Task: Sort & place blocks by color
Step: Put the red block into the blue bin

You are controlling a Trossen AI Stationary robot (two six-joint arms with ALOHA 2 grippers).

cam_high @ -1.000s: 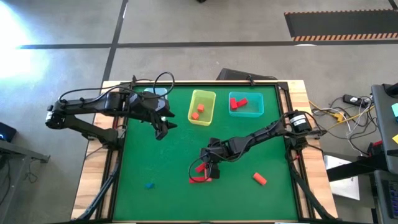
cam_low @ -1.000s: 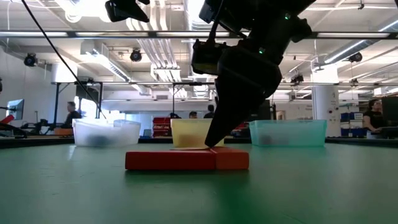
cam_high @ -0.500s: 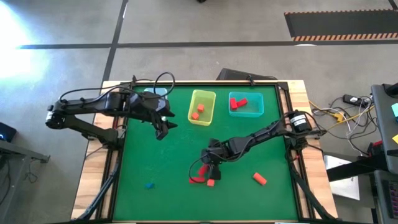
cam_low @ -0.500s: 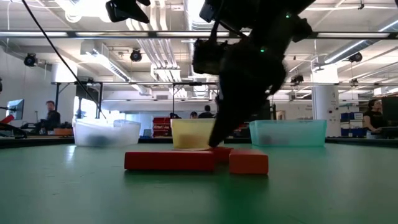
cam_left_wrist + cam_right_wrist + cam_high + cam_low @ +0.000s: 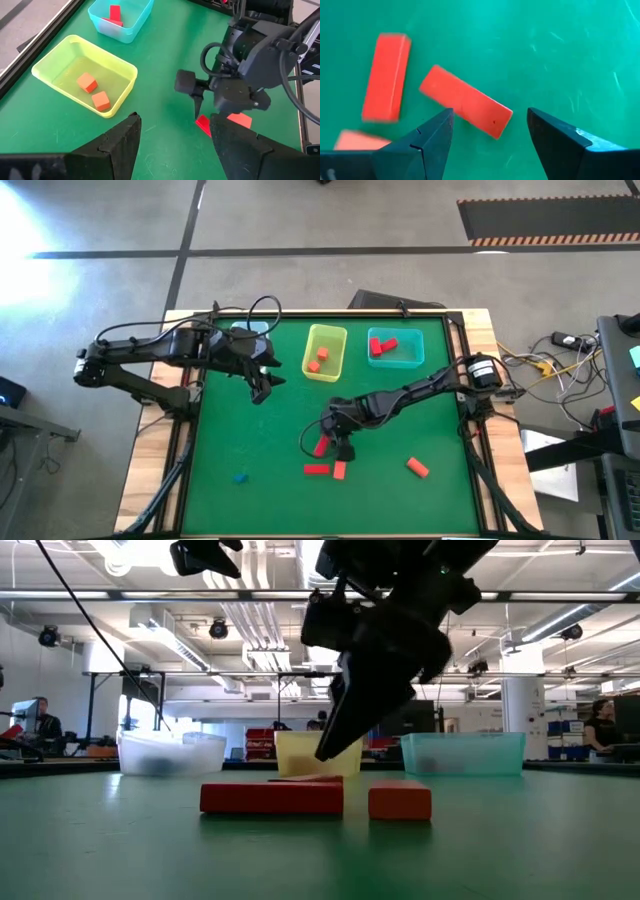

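Right wrist view: the right gripper hangs over the green table with its jaws spread wide and nothing between them, straddling a red bar that lies flat on the mat. That bar runs diagonally across the gap, its long axis skewed to the line between the fingertips. Just beside it lies a second red bar, long axis at an angle to the first, and an orange block peeks in at the edge. This looks like the lining-up step before a pick. The next move, I'd say, calls for a wrist turn so the fingers close across the bar's short sides, then a descent. High view: those pieces sit mid-table, near the front, well apart from the yellow bin and teal bin. The left gripper waits open above the mat near the bins.
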